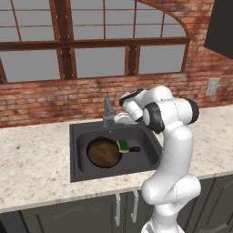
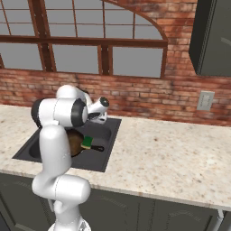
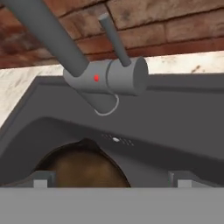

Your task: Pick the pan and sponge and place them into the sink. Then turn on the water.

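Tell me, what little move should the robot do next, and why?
Probably ease the tool forward to the faucet lever to push it. The pan and sponge already lie in the sink, no water runs, and the lever sits just ahead of the fingertips.

Arm folded high, hand reaching forward

The white arm rose in a near-vertical column, bent sharply at a dark-jointed elbow, and its forearm ran toward ten o'clock in the left base view. The gripper (image 1: pixel 119 119) sat at the end of that reach, hand angled slightly down. In the hand view the two fingers (image 3: pixel 40 180) stood well apart at the bottom edge, spread wide with nothing between them.
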Controlling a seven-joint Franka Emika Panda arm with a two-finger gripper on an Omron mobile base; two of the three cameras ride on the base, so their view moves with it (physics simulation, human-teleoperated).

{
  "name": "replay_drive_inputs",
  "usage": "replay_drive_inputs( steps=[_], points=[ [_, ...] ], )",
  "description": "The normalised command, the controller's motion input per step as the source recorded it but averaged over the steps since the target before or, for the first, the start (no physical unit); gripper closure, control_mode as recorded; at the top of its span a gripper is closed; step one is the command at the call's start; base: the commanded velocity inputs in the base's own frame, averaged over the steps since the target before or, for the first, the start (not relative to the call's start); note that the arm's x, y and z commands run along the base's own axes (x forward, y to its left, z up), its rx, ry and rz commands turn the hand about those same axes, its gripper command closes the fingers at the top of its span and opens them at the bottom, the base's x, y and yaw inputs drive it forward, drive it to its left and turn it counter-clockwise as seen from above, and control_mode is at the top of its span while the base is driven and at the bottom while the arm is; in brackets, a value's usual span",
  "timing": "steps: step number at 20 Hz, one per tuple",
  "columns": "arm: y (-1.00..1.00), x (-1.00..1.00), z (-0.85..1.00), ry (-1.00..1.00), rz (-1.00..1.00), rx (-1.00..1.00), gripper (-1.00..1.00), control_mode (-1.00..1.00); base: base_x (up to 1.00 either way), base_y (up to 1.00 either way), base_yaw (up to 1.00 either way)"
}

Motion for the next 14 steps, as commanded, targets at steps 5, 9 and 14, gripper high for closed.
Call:
replay_drive_inputs(
  steps=[5, 9, 14],
  points=[
    [-0.22, 0.16, 0.03, -0.12, 0.19, 0.00, -1.00, -1.00, 0.00, 0.00, 0.00],
    [-0.04, 0.11, 0.24, -0.14, 0.05, 0.00, -1.00, -1.00, 0.00, 0.00, 0.00],
    [0.04, 0.36, 0.16, -0.11, 0.00, -0.01, -1.00, -1.00, 0.00, 0.00, 0.00]
  ],
)
